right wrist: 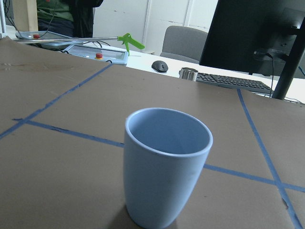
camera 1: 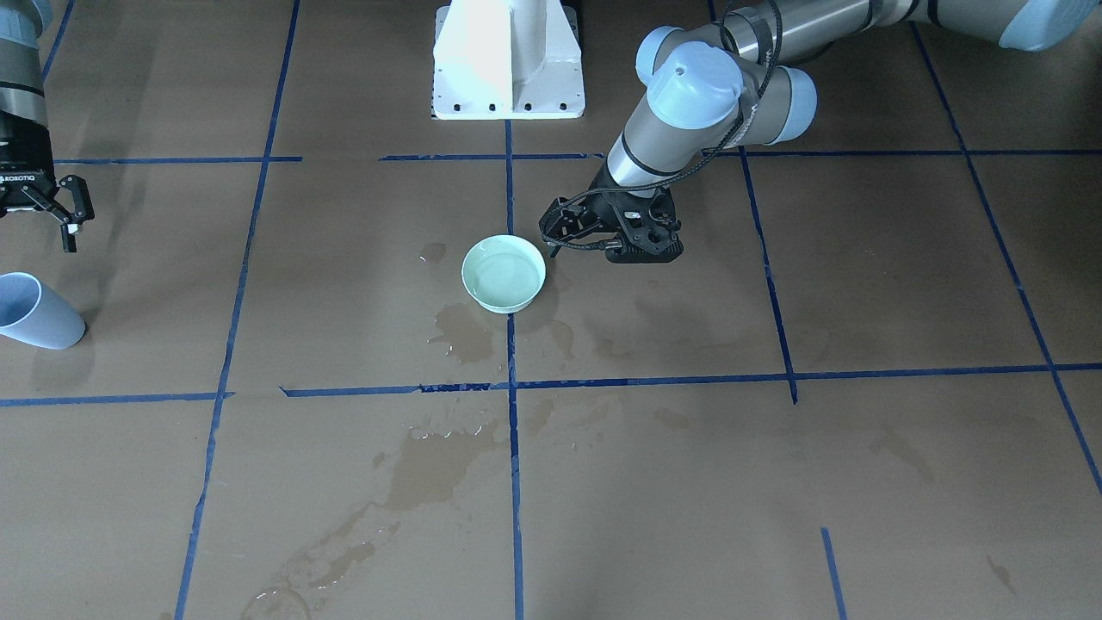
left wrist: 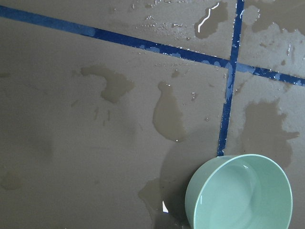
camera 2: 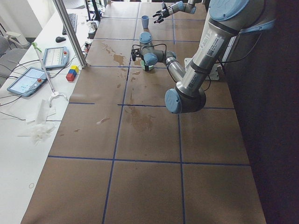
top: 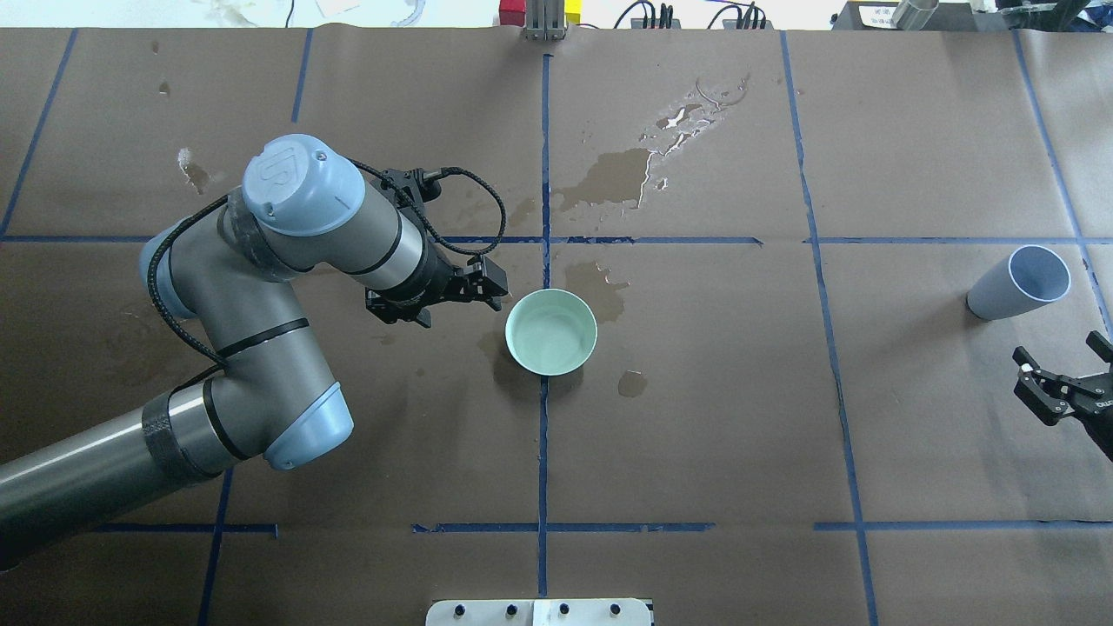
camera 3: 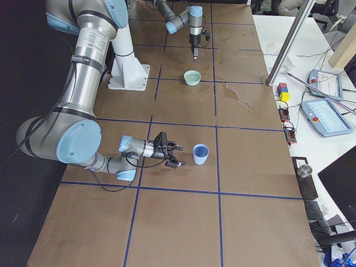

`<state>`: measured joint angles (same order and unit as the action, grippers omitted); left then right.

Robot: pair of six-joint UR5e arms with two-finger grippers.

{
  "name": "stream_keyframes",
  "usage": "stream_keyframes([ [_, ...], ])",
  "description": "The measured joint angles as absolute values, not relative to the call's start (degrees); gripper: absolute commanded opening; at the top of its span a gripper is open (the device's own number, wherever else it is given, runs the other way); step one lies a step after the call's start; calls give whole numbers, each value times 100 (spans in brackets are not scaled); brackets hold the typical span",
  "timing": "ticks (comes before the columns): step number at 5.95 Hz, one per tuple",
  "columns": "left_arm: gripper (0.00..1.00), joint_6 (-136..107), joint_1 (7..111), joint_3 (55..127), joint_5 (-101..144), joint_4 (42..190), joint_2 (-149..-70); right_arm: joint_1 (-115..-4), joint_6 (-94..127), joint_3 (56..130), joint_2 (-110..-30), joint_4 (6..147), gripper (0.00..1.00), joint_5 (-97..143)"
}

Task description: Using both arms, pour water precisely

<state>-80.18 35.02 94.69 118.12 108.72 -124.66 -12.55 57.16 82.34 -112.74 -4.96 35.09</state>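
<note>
The water (camera 1: 506, 277) lies shallow in a pale green bowl (top: 551, 331) at the centre of the overhead view, and the blue cup (top: 1017, 283) stands upright at that view's right edge. The left gripper (top: 487, 287) hovers just beside the bowl's rim with jaws that are wide open and empty; the right gripper (top: 1063, 376) sits near the cup, jaws spread wide and empty. Both vessels look rigid, light and smooth, likely slick on this wet surface (top: 696, 417), so the cup is best pinched mid-wall and the bowl held at its rim, kept level.
</note>
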Motion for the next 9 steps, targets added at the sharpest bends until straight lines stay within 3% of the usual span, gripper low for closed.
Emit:
stream_keyframes([
  [5,99,-8023,3500,9472,11813,10872,-12459,-1226,5863,7395,-10638,-1271,100,3152],
  [9,99,-8024,3507,9495,11810,10872,-12457,-1661,5858,7265,-10494,-1290,100,3323],
])
